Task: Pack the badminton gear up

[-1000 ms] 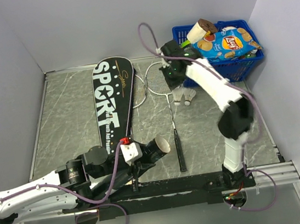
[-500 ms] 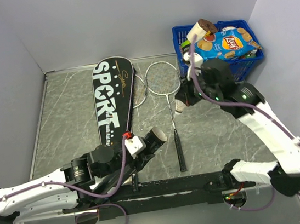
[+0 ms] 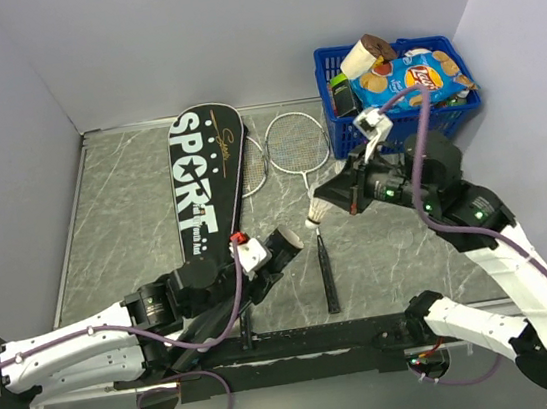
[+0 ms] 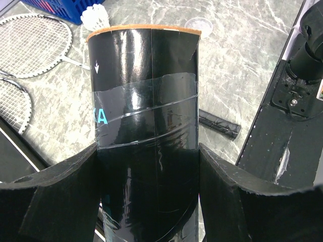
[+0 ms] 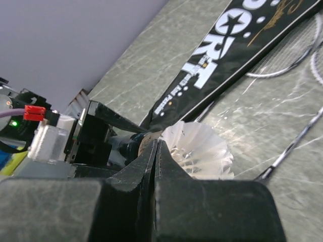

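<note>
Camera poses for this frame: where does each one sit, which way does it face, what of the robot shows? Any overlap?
Top external: above and behind the bases, looking down at the table; both arms show, with left gripper and right gripper.
Left wrist: on the left arm, looking along its fingers past the clamped black tube toward the rackets.
Right wrist: on the right arm, looking over its shut fingers at the held shuttlecock, toward the left arm and SPORT cover.
Shared: top and left wrist both show tube and rackets.

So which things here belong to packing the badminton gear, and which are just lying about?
Job: long black tube with teal print; white feather shuttlecock; two silver-headed, black-handled rackets; black racket-shaped "SPORT" cover.
Lying about: blue plastic basket; snack packets inside it.
</note>
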